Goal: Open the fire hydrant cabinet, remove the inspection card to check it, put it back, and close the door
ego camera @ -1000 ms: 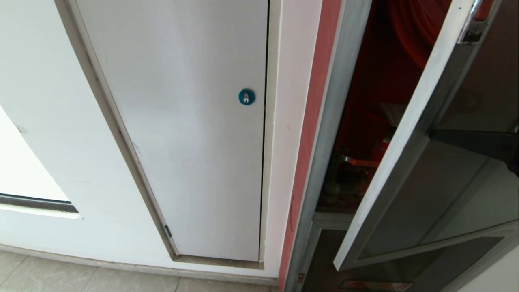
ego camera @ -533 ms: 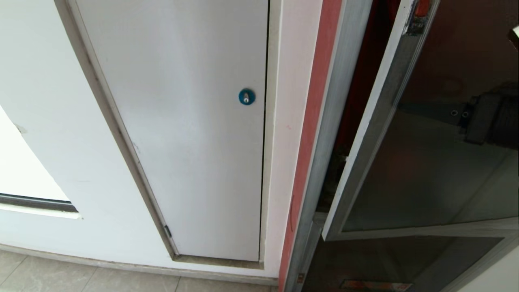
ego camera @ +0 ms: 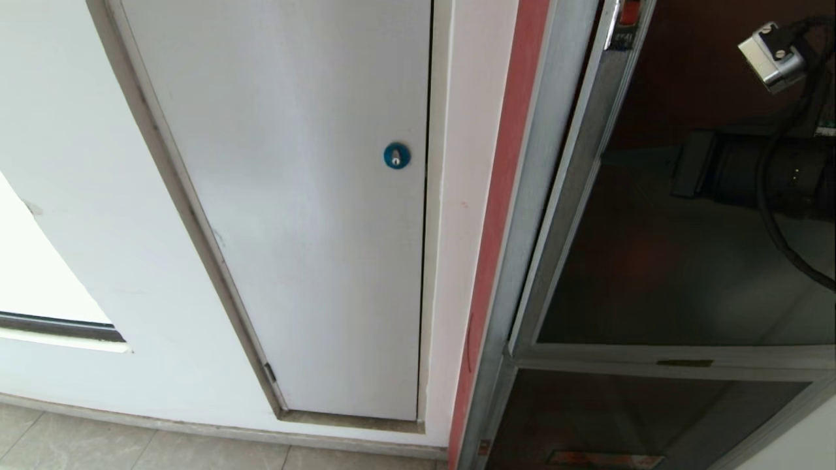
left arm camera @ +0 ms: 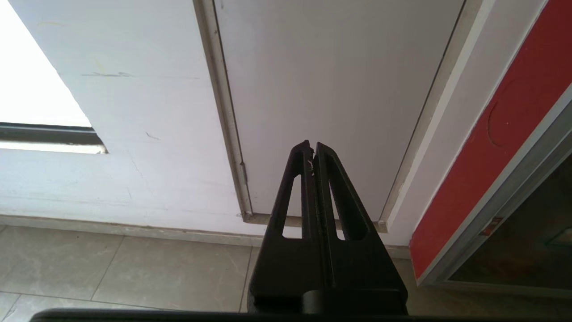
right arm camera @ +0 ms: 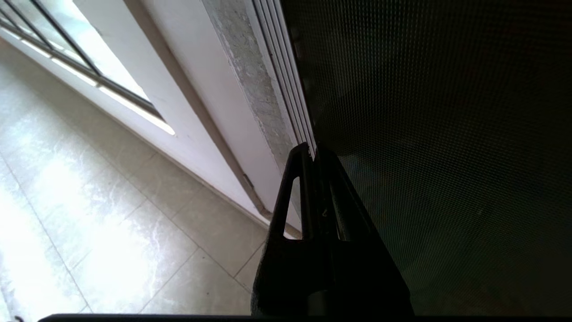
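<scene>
Wall takes up most of what stands before the robot: a plain white panel (ego camera: 294,209) with one round blue lock (ego camera: 397,156) sits just left of a red painted strip (ego camera: 499,215), and pale floor tiles (left arm camera: 134,273) run along the base. A window edge (ego camera: 62,326) shows low at the far left.

Right of the red strip stands the tall silver metal-framed fire hydrant cabinet (ego camera: 522,261). Its large dark tinted glass door (ego camera: 653,261) is almost shut, a thin dark gap still showing along its left edge, with a second, lower glass pane (ego camera: 620,418) beneath the crossbar, where one small brass plate (ego camera: 684,363) sits. The glass hides the inside, so the inspection card cannot be seen.

Two grippers show. The right gripper (right arm camera: 313,150) is raised with its jaws pressed together and empty, tips at the left edge of the dark glass where it meets the silver frame; its wrist camera and cables show at the upper right of the head view. The left gripper (left arm camera: 312,147) hangs low, pointing at the white panel's bottom edge, jaws together, holding nothing.
</scene>
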Motion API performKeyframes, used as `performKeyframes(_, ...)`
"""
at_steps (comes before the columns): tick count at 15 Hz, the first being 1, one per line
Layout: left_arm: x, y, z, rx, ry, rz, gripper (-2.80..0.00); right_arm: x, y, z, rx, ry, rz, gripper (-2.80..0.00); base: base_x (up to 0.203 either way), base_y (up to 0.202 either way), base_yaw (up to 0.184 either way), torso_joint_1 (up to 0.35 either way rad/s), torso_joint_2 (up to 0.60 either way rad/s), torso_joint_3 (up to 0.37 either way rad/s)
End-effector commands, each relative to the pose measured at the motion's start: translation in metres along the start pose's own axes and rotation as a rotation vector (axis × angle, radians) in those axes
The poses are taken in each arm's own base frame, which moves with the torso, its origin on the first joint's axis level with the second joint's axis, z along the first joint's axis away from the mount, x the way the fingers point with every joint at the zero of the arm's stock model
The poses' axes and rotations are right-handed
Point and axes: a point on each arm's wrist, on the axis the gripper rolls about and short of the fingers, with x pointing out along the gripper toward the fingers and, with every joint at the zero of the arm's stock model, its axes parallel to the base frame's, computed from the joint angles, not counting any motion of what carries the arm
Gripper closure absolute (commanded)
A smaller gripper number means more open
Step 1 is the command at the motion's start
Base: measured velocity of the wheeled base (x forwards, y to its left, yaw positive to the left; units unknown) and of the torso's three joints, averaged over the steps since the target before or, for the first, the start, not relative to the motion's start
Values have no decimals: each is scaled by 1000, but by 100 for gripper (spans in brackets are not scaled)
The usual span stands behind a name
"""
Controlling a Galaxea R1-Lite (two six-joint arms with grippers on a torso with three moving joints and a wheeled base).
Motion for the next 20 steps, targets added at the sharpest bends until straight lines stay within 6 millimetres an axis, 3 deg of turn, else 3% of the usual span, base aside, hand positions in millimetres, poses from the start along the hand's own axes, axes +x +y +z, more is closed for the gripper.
performKeyframes(1, 0, 0, 0, 0, 1, 0, 0, 11, -2, -2, 5, 13, 13, 0, 0, 0, 0, 0, 0, 0)
performKeyframes(5, 0, 0, 0, 0, -1, 0, 0, 13, -2, 0, 3, 10, 8, 0, 0, 0, 0, 0, 0, 0)
performKeyframes(11, 0, 0, 0, 0, -1, 0, 0, 3, 14, -2, -1, 15, 47, 0, 0, 0, 0, 0, 0, 0)
performKeyframes(20, 0, 0, 0, 0, -1, 0, 0, 21, 11, 2, -7, -3, -19, 0, 0, 0, 0, 0, 0, 0)
